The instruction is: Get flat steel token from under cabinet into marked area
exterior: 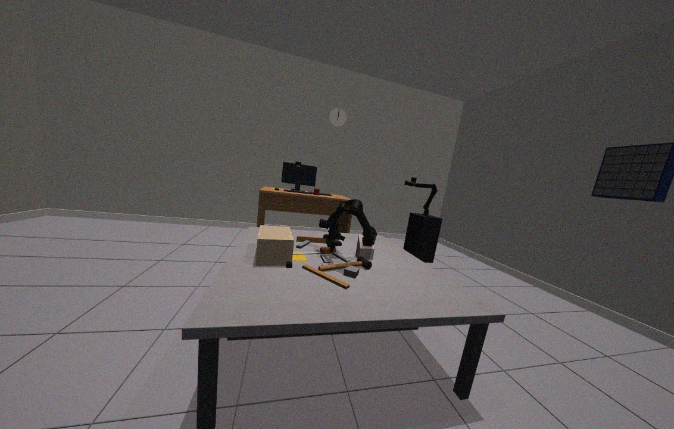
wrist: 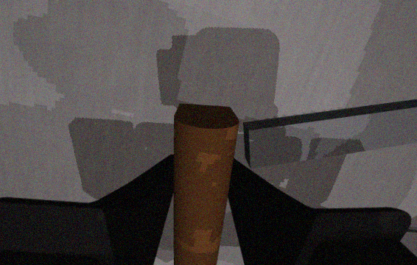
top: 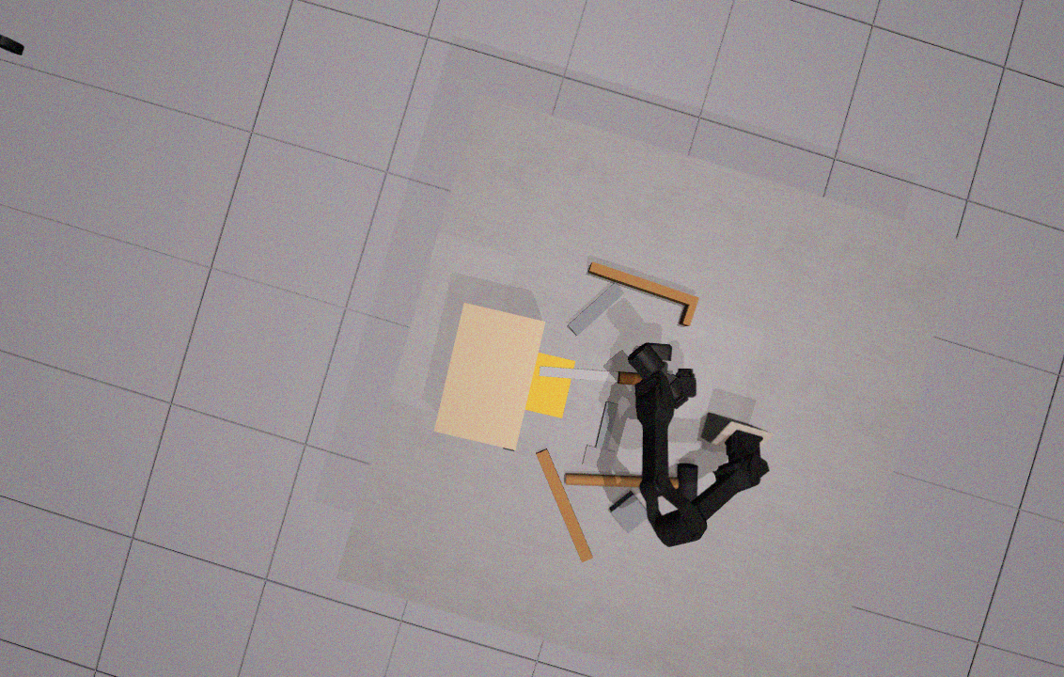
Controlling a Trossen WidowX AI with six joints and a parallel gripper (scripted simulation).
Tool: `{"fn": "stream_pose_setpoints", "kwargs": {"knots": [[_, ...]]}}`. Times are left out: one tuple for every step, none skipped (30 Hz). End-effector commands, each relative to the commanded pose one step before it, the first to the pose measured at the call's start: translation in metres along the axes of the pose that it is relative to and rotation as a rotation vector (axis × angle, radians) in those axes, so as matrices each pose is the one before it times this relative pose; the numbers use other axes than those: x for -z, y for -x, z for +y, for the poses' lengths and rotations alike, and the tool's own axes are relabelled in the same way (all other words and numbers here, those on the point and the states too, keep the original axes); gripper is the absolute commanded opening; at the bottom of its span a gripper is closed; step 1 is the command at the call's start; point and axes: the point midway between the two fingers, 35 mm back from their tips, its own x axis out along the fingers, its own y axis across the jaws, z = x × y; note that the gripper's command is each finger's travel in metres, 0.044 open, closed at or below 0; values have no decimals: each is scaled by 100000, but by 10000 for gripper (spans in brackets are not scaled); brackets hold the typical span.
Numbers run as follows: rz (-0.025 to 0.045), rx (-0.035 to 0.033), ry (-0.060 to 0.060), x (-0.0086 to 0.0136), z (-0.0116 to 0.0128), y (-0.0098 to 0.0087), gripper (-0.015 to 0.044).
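Observation:
My gripper (top: 638, 379) (exterior: 331, 248) (wrist: 201, 162) is shut on the brown wooden handle (top: 627, 378) (exterior: 324, 250) (wrist: 205, 213) of a tool. Its thin pale metal blade (top: 595, 374) points toward the cabinet (top: 490, 376) (exterior: 274, 246). The blade's far end lies over the yellow marked area (top: 548, 399) (exterior: 299, 257), close to the cabinet's front edge; whether it touches the table I cannot tell. The gripper is in front of the cabinet, beyond the marked area. I cannot make out the steel token in any view.
An orange L-shaped stick (top: 641, 282) and a grey bar (top: 595, 308) lie on one side. A hammer (top: 603, 480) (exterior: 340, 265) and a straight wooden bar (top: 565, 505) (exterior: 325, 276) lie on the other. A thin-edged grey piece (wrist: 341, 113) lies beside the handle. A grey block (exterior: 351, 272) lies by the hammer.

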Motion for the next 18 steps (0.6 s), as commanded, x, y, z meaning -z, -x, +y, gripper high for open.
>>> {"fn": "stream_pose_setpoints", "kwargs": {"knots": [[-89,-54,1765,-26,466,88,0],[-15,13,437,-15,88,17,0],[-16,15,463,-17,90,18,0],[-13,9,386,-19,104,16,0],[-13,10,386,-19,100,16,0],[-15,16,443,-21,90,17,0],[-13,14,410,-22,97,16,0],[-12,12,381,-23,101,15,0],[-11,11,352,-24,104,14,0],[-10,9,305,-23,101,12,0],[-8,7,266,-22,99,11,0],[-7,5,234,-21,99,10,0],[-6,3,207,-21,99,9,0],[-6,3,195,-21,100,9,0],[-6,3,194,-22,105,9,0],[-5,2,183,-22,104,8,0],[-5,2,172,-22,103,8,0],[-5,2,162,-22,102,7,0]]}}
